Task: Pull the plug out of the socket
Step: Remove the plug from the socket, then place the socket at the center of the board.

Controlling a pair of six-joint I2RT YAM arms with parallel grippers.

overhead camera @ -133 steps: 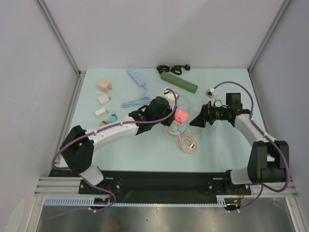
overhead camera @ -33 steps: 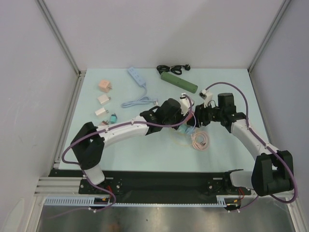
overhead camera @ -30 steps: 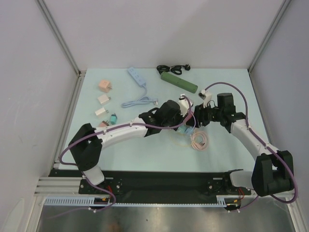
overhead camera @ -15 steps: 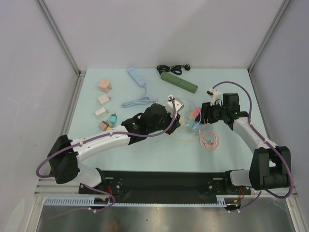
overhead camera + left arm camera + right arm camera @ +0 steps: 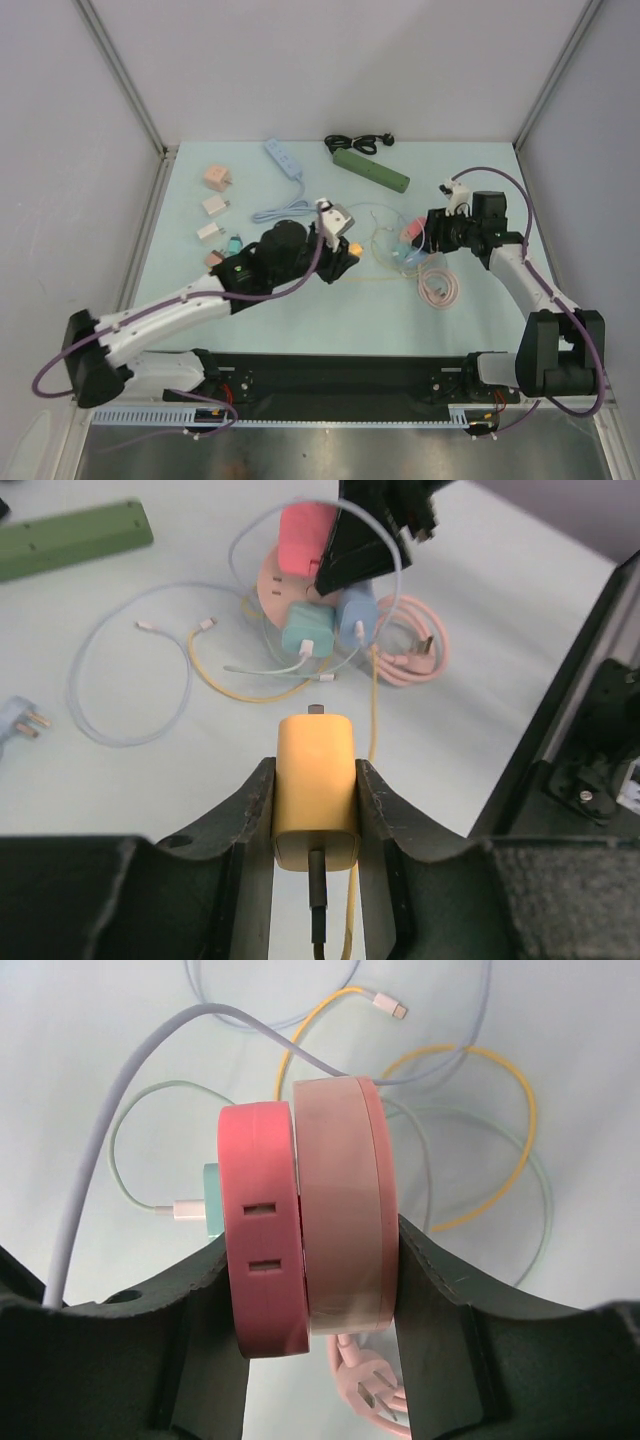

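My left gripper [image 5: 315, 772] is shut on a yellow plug [image 5: 315, 785], held clear of the socket with its yellow cable trailing below. In the top view this plug [image 5: 352, 244] hangs at mid-table, left of the socket [image 5: 408, 236]. The socket is a round pale-pink disc [image 5: 345, 1215] carrying a red-pink block [image 5: 262, 1230], and my right gripper [image 5: 312, 1260] is shut across both. A teal plug [image 5: 305, 632] and a light-blue plug [image 5: 358, 615] sit on the disc [image 5: 270, 580].
Loose cables loop around the socket, and a pink coiled cord [image 5: 438, 288] lies beside it. A green power strip [image 5: 371, 171], a black cable [image 5: 357, 143] and a pale-blue strip [image 5: 283, 158] lie at the back. Small chargers [image 5: 213, 205] sit at far left.
My left gripper has drawn back to the left with the yellow plug, which now sits apart from the socket. The right gripper has carried the socket a little to the right.
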